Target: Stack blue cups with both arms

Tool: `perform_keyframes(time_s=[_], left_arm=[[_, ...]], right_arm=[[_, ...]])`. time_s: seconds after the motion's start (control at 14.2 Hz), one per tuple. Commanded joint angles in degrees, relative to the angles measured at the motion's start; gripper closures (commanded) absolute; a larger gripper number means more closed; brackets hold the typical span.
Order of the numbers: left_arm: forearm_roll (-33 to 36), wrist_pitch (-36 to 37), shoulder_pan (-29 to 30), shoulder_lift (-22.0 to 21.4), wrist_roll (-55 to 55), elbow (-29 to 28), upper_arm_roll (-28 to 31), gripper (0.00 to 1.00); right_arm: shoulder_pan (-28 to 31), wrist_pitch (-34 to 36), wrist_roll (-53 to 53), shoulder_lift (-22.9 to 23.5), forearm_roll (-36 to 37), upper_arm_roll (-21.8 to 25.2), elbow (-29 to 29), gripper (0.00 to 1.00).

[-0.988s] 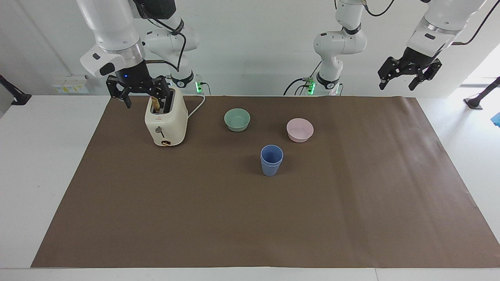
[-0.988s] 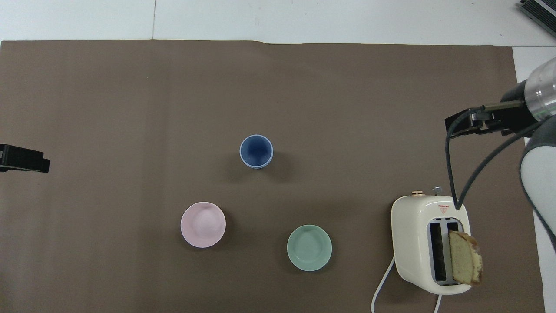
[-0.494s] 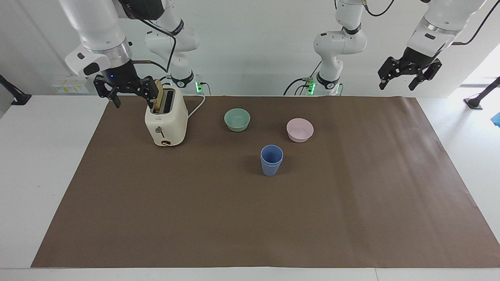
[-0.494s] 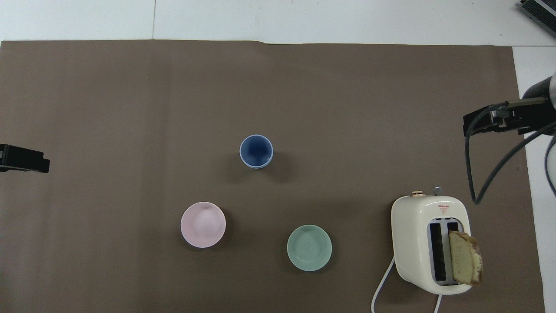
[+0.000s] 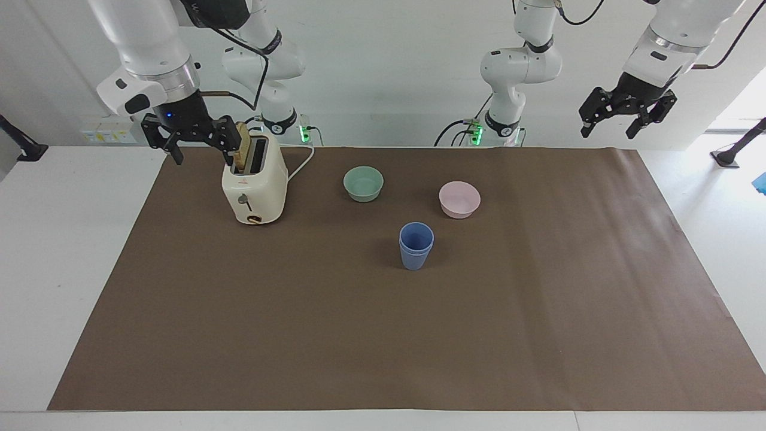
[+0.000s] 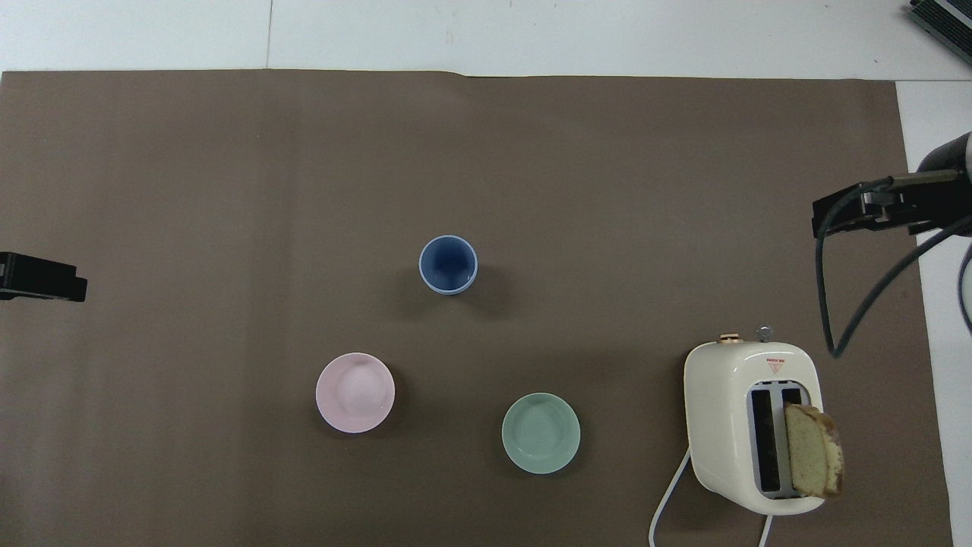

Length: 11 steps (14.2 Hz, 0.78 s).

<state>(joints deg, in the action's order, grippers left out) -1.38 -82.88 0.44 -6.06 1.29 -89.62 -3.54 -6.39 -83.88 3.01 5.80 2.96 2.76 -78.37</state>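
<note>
L claw [image 5: 627,117] raised, jaws apart, empty, R claw [image 5: 200,143] raised, jaws apart, empty

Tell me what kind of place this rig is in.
Probably a robotics lab staged with kitchen props: two white arms mounted at a white table, a brown mat, and a toaster holding a bread slice, two bowls and nested blue cups.

White table [image 5: 72,251] w/ brown mat [image 5: 383,335]; frame centre: stacked blue cups [image 5: 415,245]; above: green bowl [image 5: 363,183], pink bowl [image 5: 459,199]; upper left: toaster [image 5: 254,185].
</note>
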Motion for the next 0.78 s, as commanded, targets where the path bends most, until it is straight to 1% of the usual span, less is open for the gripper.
perform_keyframes(time_s=[0.0, 0.14, 0.28, 0.71], left_arm=[[0.33, 1.05, 0.53, 0.00, 0.29, 0.59, -0.24, 0.00], [0.33, 1.05, 0.53, 0.00, 0.29, 0.59, -0.24, 0.00], [0.33, 1.05, 0.53, 0.00, 0.29, 0.59, -0.24, 0.00], [0.33, 1.05, 0.53, 0.00, 0.29, 0.59, -0.24, 0.00]], right_arm=[[0.94, 0.04, -1.52, -0.53, -0.67, -0.83, -0.02, 0.00], [0.85, 0.04, -1.17, -0.53, -0.85, -1.00, -0.02, 0.00], [0.85, 0.04, -0.91, -0.53, -3.82, -0.83, -0.02, 0.00], [0.85, 0.04, -1.34, -0.79, -3.92, -0.65, -0.11, 0.00]])
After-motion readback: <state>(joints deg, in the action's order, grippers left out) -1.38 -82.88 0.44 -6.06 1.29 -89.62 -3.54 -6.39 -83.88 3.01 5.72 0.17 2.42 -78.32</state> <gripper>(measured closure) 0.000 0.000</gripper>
